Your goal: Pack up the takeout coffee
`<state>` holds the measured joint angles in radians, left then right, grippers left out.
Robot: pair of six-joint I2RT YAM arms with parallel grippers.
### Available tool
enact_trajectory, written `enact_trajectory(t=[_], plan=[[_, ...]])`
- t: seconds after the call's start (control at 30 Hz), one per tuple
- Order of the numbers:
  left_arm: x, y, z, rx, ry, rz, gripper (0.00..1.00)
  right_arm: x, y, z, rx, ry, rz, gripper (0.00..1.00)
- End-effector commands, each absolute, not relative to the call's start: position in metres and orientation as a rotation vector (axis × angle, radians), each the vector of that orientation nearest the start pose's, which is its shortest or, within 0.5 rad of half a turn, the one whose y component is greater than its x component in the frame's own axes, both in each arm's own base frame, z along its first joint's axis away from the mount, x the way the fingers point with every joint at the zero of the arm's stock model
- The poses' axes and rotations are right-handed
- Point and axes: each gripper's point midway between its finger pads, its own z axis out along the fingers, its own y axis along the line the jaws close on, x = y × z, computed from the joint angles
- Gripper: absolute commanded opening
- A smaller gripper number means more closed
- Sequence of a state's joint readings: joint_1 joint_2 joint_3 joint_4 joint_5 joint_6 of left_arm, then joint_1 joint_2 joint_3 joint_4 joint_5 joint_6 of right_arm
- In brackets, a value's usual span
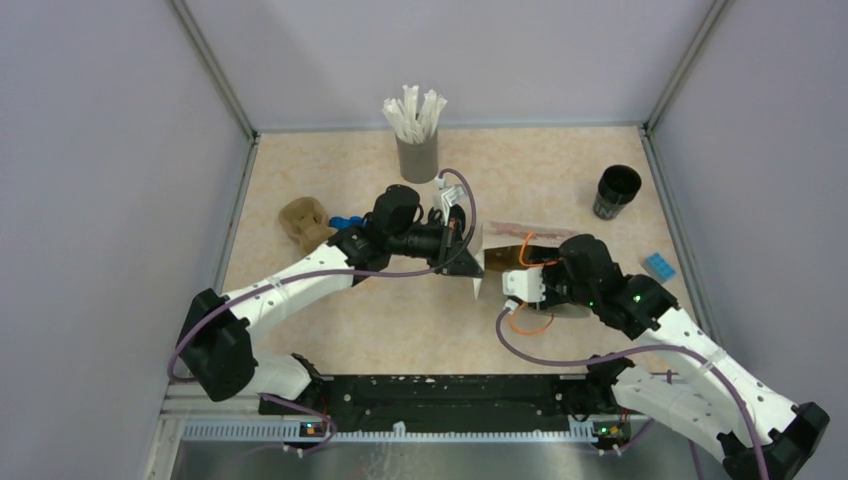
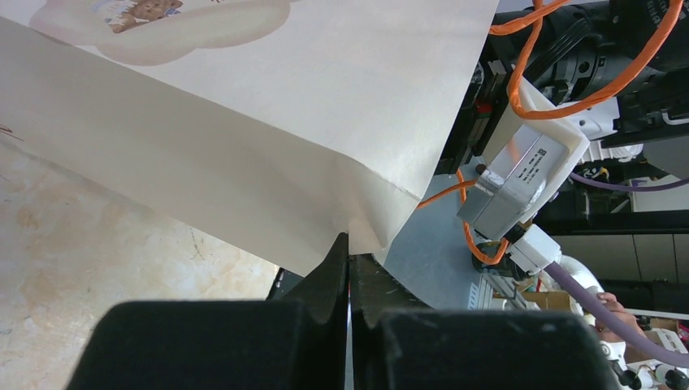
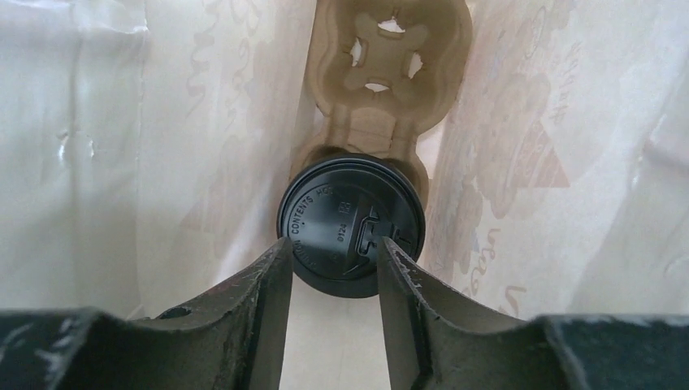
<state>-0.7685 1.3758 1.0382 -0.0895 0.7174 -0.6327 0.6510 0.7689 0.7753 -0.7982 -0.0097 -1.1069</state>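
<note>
A white printed paper bag (image 1: 497,257) stands mid-table, its mouth facing up. My left gripper (image 1: 466,262) is shut on a folded corner of the bag (image 2: 244,146), pinched at the fingertips (image 2: 349,244). My right gripper (image 3: 333,248) is open and reaches into the bag (image 3: 106,162). Just beyond its fingertips a black lid (image 3: 351,223) sits over the near pocket of a brown pulp cup carrier (image 3: 390,65). Any cup under that lid is hidden. A black open cup with pale print (image 1: 617,190) stands at the far right of the table.
A grey holder of white wrapped straws (image 1: 416,150) stands at the back centre. A second brown pulp carrier (image 1: 305,222) and a small blue object (image 1: 347,221) lie left of the left wrist. A blue block (image 1: 658,265) lies at the right edge.
</note>
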Motion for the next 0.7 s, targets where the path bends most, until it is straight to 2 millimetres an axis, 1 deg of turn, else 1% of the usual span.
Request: enact_trajectory(t=[0.0,0.13,0.3,0.43,0.47,0.5,0.67], plan=[[0.183,-0.366,0.258,0.715,2.083,-1.564,0.00,0.219,0.117,0.178,-1.776,1.498,-0.231,0.40],[0.182,-0.366,0.259,0.720,2.080,-1.568,0.00,0.228,0.113,0.169,-1.763,1.501,-0.295,0.38],[0.180,-0.365,0.263,0.721,2.072,-1.572,0.00,0.238,0.115,0.160,-1.732,1.492,-0.329,0.35],[0.180,-0.364,0.261,0.719,2.077,-1.570,0.00,0.249,0.115,0.154,-1.702,1.491,-0.372,0.34],[0.179,-0.363,0.261,0.720,2.076,-1.571,0.00,0.251,0.114,0.152,-1.697,1.497,-0.387,0.33],[0.179,-0.362,0.260,0.715,2.082,-1.571,0.00,0.255,0.108,0.144,-1.688,1.523,-0.420,0.33],[0.177,-0.362,0.261,0.713,2.082,-1.578,0.00,0.255,0.098,0.133,-1.674,1.544,-0.466,0.32]])
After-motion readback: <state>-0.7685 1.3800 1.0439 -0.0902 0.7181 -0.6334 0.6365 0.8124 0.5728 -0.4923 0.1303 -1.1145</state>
